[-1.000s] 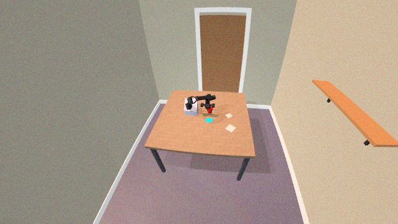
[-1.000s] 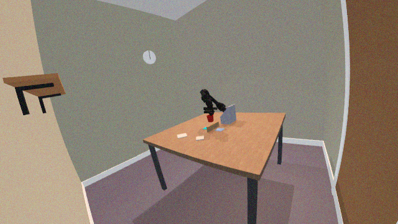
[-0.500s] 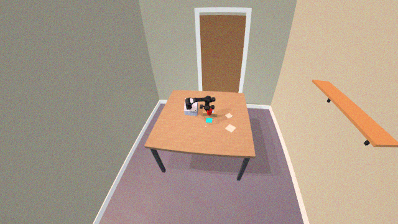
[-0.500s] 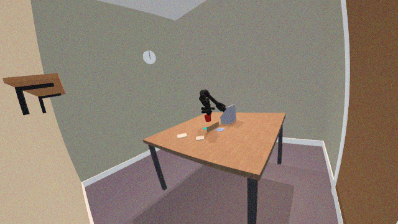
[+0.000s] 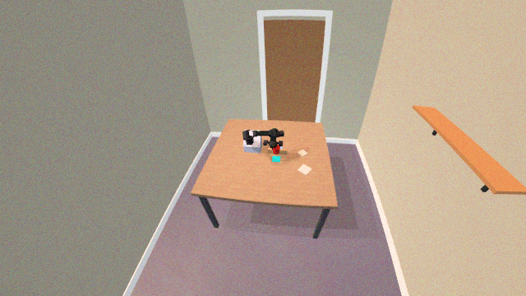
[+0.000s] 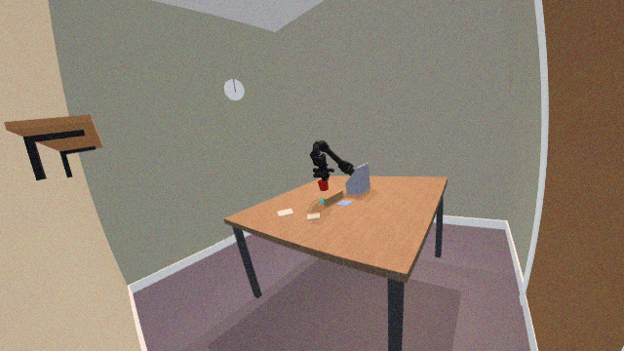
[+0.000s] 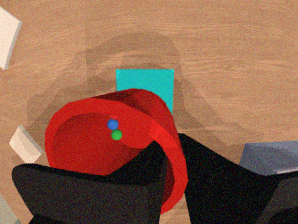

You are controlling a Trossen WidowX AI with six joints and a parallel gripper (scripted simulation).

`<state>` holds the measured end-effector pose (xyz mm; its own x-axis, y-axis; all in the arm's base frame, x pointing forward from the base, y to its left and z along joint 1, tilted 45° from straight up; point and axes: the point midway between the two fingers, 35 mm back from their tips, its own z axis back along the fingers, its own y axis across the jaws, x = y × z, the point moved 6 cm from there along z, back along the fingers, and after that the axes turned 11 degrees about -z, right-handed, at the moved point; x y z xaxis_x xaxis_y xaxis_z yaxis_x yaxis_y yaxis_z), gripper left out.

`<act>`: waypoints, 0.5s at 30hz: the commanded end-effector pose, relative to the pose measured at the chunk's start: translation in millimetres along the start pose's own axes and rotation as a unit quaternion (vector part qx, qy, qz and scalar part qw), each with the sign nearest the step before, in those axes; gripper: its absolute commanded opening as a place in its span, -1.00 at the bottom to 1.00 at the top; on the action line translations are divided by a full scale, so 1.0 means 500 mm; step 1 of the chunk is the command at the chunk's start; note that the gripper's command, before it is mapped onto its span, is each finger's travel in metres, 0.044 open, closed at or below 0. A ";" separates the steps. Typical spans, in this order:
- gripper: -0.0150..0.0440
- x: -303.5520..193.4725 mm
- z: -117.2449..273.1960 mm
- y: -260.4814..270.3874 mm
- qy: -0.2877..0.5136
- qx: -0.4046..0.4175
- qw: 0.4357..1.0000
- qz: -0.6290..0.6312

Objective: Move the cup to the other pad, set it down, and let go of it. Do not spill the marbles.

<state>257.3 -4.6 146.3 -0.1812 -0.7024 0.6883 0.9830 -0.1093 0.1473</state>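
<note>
The red cup [image 5: 276, 150] [image 6: 323, 185] [image 7: 75, 142] hangs in the air, roughly upright. My gripper [image 5: 274, 145] [image 6: 324, 179] [image 7: 172, 139] is shut on its wall. A blue marble [image 7: 112, 124] and a green marble [image 7: 116, 135] lie inside the cup. The cyan pad [image 5: 276, 159] [image 6: 321, 201] [image 7: 145, 82] lies on the table below; in the wrist view the cup covers its near part. The pale blue pad [image 6: 344, 203] lies across the wooden barrier from it and is hidden in the wrist view.
The low wooden barrier [image 5: 283, 152] [image 6: 333, 198] stands between the pads. Two cream tiles, one nearer the barrier [image 5: 302, 152] [image 6: 313, 216] [image 7: 25, 145] and one farther off [image 5: 304, 169] [image 6: 285, 213] [image 7: 7, 37], lie to one side. A blue-grey block [image 5: 251, 148] [image 6: 358, 180] [image 7: 265, 156] stands by the arm's base.
</note>
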 end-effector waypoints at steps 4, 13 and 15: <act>-0.49 0.002 -0.018 0.000 -0.002 0.000 1.000 0.001; -0.49 0.002 -0.042 0.001 -0.002 0.000 1.000 0.001; -0.49 0.002 -0.048 0.001 -0.002 0.000 1.000 0.001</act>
<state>259.1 -18.5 133.6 -0.1847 -0.7032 0.6865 0.9823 -0.1092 0.1524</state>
